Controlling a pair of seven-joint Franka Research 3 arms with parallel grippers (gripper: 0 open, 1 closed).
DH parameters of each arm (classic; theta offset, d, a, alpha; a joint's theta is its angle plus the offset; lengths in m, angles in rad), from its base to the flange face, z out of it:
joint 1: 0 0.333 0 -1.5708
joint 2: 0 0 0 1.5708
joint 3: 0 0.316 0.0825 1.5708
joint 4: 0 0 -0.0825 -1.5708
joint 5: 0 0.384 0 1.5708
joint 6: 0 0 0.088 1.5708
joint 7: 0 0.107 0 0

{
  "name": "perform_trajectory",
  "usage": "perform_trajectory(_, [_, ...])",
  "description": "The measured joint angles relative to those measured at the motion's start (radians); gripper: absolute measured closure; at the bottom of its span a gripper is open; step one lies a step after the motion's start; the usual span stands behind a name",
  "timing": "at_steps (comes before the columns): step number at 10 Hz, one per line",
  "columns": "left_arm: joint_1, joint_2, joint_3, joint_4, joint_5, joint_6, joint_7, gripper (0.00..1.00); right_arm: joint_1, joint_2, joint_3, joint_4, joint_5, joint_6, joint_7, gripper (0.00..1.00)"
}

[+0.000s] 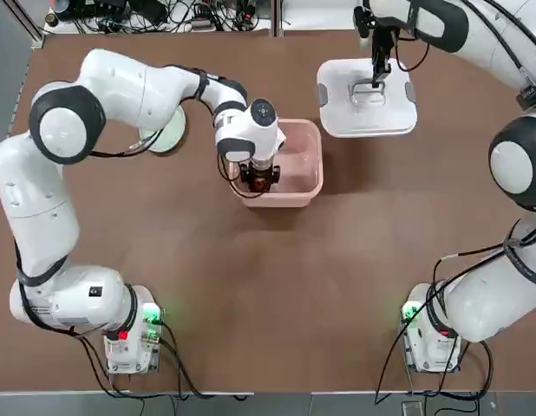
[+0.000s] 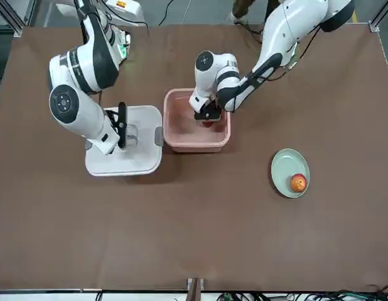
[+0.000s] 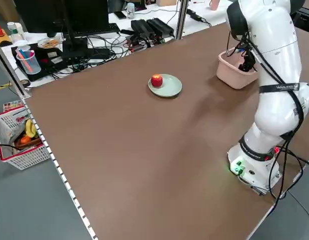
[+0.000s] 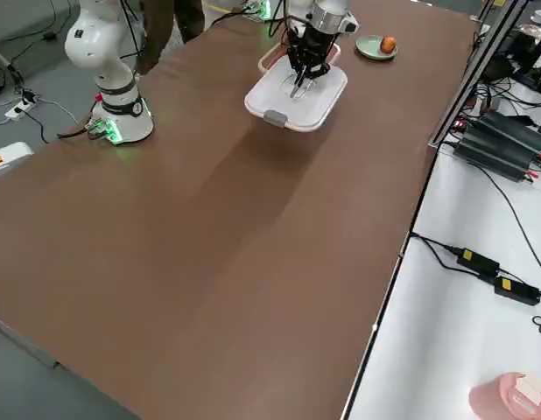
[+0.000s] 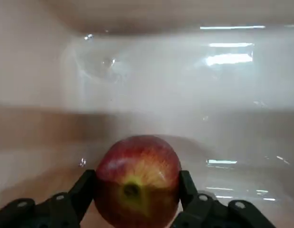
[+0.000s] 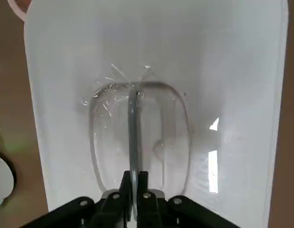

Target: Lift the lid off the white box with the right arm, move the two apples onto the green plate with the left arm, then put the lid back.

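Green plate (image 2: 289, 173): it is being kept on the table (image 1: 268, 286) at the robot's left side, well apart from the box; one apple (image 2: 298, 182) is already lying on it.
Left gripper (image 5: 132, 199): it is being lowered inside the white box (image 1: 290, 173), and its fingers are being closed on the second apple (image 5: 136, 178) from both sides, so that it can be lifted out.
Lid (image 1: 367, 97): it is being held up in the air just beside the box, so the box is being left open for the left arm.
Right gripper (image 6: 133, 183): its fingers are being pinched on the lid's handle (image 6: 132, 123), probably to be ready for the putting back.
Writing: a light word is being shown on the left arm's link in the left side view, but it cannot be read.
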Motion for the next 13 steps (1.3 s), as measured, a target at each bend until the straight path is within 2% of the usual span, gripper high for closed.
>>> perform_trajectory(3, [0.121, -0.005, -0.166, 0.046, -0.034, -0.109, 0.000, 0.24, 0.001, 0.000, 0.000, 0.000, -0.001, 0.001, 0.000, 0.93])
perform_trajectory(7, [0.154, -0.011, -0.261, 0.190, -0.141, -0.330, 0.049, 0.24, 0.001, 0.000, 0.000, 0.000, -0.004, 0.001, -0.006, 0.93])
perform_trajectory(8, [0.193, -0.012, -0.302, 0.219, -0.148, -0.385, 0.072, 0.24, 0.001, 0.000, -0.001, 0.000, -0.004, 0.001, -0.007, 0.93])
perform_trajectory(11, [0.427, -0.014, -0.449, 0.244, -0.152, -0.524, 0.238, 0.24, 0.002, 0.000, -0.001, 0.000, -0.005, 0.001, -0.009, 0.93])
perform_trajectory(13, [0.586, -0.014, -0.487, 0.244, -0.151, -0.566, 0.388, 0.24, 0.010, 0.002, 0.001, -0.001, -0.003, 0.001, -0.007, 0.93])
